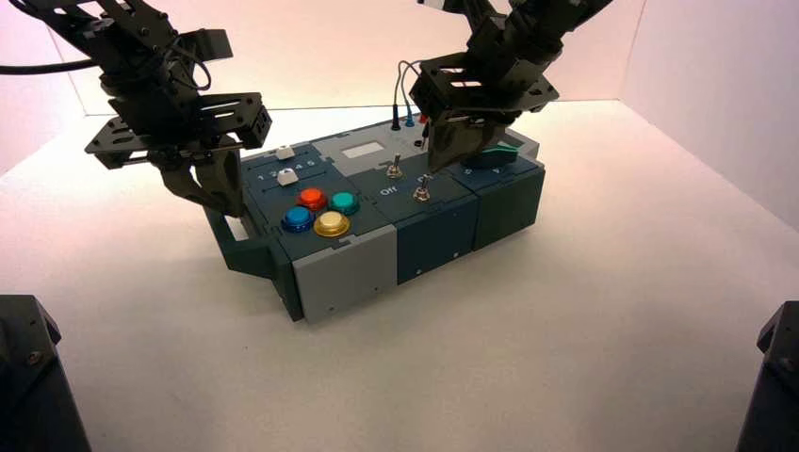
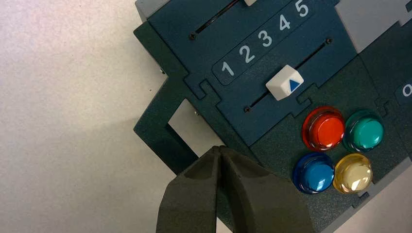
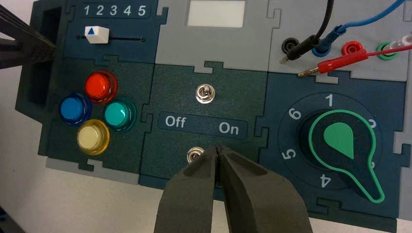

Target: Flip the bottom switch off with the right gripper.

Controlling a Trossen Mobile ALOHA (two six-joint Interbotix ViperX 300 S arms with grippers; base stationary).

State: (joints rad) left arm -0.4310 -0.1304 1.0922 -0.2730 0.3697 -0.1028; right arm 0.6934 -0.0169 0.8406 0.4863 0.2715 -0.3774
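Nearest me on the box's dark panel sits the bottom switch [image 1: 421, 194], silver and stubby, towards the front edge. Just over its On side is the right gripper [image 1: 440, 166], fingers clenched together on nothing. To my eye it's lined up and the flip is all that's left, a push towards Off; whether the tips touch the lever, I can't tell. The left gripper [image 1: 231, 205] waits by the handle [image 1: 252, 255], its fingers pressed together too, empty. Farther back stands the top switch [image 1: 394, 171], then the wires [image 1: 409, 83].

The right wrist view gives "Off" and "On" plainly between the switches, but the fingertips partly cover the bottom one, so I can't say how its lever lies. The high view shows that switch uncovered. Only the left wrist view looks right down into the handle's opening
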